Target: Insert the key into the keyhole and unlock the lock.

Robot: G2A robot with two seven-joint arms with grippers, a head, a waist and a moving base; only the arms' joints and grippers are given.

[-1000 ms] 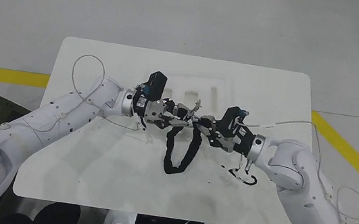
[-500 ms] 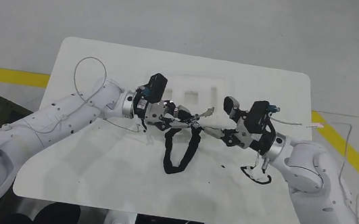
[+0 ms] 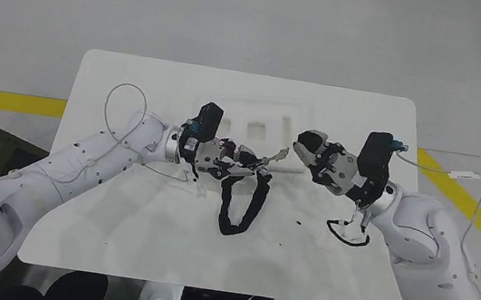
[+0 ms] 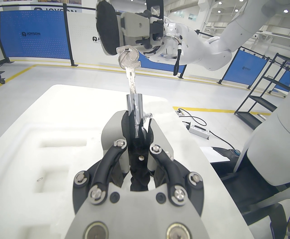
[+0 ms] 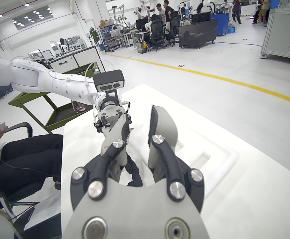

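Note:
My left gripper (image 3: pixel 241 159) is shut on the lock (image 4: pixel 135 112), a chrome cylinder with a black cable loop (image 3: pixel 241 209) hanging down to the table. The silver key (image 4: pixel 129 60) sticks out of the keyhole at the cylinder's free end, with a key ring on its head; the key (image 3: pixel 277 156) points toward the right arm. My right gripper (image 3: pixel 307 150) hovers a short way off the key's head, open and holding nothing. In the right wrist view its fingers (image 5: pixel 158 126) stand apart, and the left gripper (image 5: pixel 114 126) lies beyond them.
A white foam tray (image 3: pixel 268 115) with rectangular recesses lies on the white table (image 3: pixel 121 226) behind both grippers. A small black strap loop (image 3: pixel 345 233) hangs below the right wrist. The table's front half is bare apart from the cable loop.
My right gripper has let go of the key, opened, and drawn back to the right. The key stays in the lock, which the left gripper holds in much the same place.

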